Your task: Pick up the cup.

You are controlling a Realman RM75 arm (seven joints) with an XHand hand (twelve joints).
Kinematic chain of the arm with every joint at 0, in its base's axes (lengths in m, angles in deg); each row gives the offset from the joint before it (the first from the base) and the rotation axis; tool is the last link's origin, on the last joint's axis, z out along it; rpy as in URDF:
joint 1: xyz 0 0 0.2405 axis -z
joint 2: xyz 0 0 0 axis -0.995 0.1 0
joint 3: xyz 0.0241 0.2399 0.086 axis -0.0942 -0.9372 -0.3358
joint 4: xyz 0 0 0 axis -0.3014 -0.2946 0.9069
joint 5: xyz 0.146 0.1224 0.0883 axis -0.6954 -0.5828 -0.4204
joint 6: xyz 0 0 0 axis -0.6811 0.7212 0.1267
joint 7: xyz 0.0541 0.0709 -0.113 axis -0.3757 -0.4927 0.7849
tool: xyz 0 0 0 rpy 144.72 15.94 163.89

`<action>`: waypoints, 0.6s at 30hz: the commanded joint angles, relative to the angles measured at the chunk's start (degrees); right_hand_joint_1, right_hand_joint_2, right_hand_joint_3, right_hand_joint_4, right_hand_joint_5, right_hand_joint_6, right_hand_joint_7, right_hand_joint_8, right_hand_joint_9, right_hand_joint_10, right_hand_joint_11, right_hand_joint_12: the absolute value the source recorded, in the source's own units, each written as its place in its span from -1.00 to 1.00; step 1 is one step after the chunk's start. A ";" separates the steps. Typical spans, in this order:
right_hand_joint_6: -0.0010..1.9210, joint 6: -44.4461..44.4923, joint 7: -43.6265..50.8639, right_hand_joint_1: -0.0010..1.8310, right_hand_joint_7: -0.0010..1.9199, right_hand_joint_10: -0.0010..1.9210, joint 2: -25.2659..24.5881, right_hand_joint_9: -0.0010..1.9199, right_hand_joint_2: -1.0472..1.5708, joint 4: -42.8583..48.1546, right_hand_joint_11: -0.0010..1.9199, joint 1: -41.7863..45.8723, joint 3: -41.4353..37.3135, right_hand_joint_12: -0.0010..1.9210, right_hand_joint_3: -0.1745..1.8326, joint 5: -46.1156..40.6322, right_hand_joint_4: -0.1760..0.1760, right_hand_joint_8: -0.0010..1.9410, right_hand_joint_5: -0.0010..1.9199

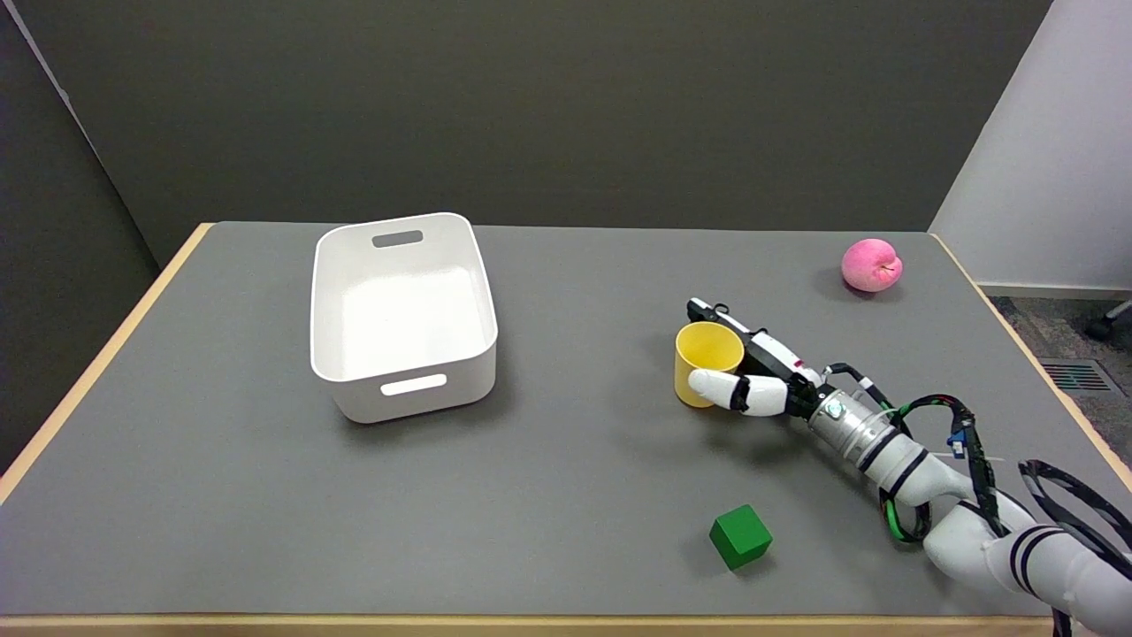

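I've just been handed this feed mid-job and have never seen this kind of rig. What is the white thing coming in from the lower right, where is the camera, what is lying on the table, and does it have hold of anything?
The picture comes from one camera above the table's near side, looking down and across it. The white jointed thing at lower right is the robot's right arm, ending in a black-and-white right hand. On the grey table stand an upright yellow plastic cup, an empty white plastic bin with handle slots to the left, a small green cube near the front edge, and a pink apple-shaped fruit at the far right. The hand's fingers wrap around the cup from both sides, so it appears to grip it. The cup looks to be resting on the table, not yet lifted.
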 commanded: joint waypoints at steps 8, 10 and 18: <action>-1.00 -4.53 3.33 -0.27 -1.00 -1.00 -2.88 -1.00 0.22 2.26 -1.00 -1.98 -0.55 -0.90 -0.02 0.77 -0.66 -1.00 -1.00; -0.87 -5.26 6.07 -0.27 -1.00 -1.00 -3.45 -1.00 0.24 3.08 -1.00 -2.06 -0.78 -0.66 0.06 -0.71 -0.61 -0.94 -1.00; -0.41 -5.24 17.35 0.02 -0.64 -0.29 -5.68 -0.78 0.33 4.66 -0.96 -1.57 -0.86 0.13 0.13 -10.82 -0.32 -0.57 -0.72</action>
